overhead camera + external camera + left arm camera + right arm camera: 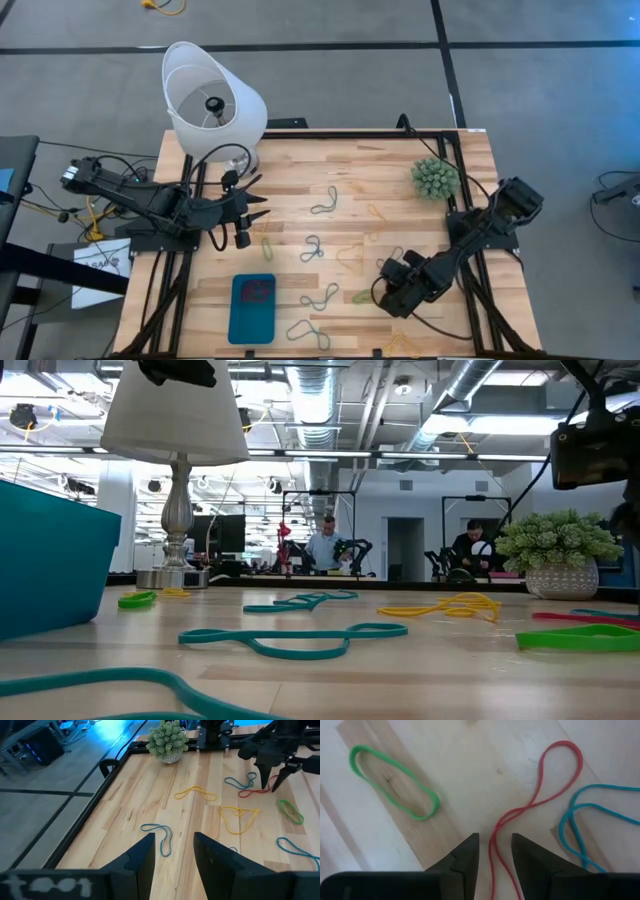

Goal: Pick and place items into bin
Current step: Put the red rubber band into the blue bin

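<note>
The left gripper hovers with fingers parted, empty, near the lamp. The teal bin sits at the table's front edge (several red bands inside). The right gripper straddles a red band, fingers apart, not clenched.

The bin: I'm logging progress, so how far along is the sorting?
Partway. The blue bin holds what looks like several red bands. In hand: the right gripper hangs open, jaws either side of a red band on the table, not yet gripping. Left: many bands lie loose, like the green one. The left gripper waits open by the lamp.
</note>
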